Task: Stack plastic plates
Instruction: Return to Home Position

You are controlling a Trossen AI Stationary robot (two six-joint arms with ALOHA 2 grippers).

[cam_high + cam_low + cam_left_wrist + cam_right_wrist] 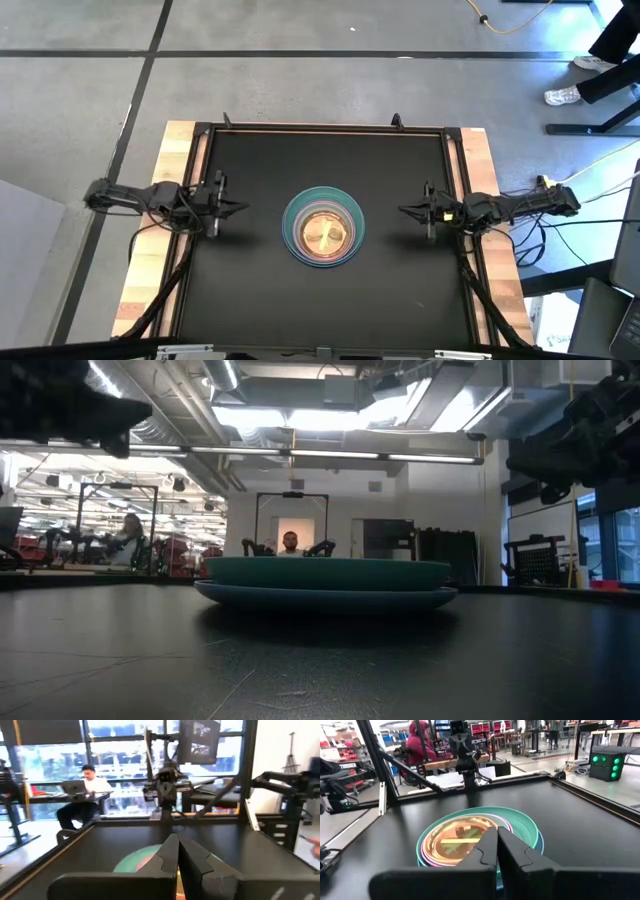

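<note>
Since they are thin plastic, the stack of plates [323,227] is likely light, stiff and a bit slippery. It sits in the middle of the black worktop [250,290], with a big teal plate [525,827] low down and a small orange plate [460,842] on top. The wide bottom rim looks like the best place to hold. The left gripper [238,208] hangs well off to one side of the stack, fingers pressed together, holding nothing. The right gripper [405,210] is across from it, closed tight and holding nothing too.
</note>
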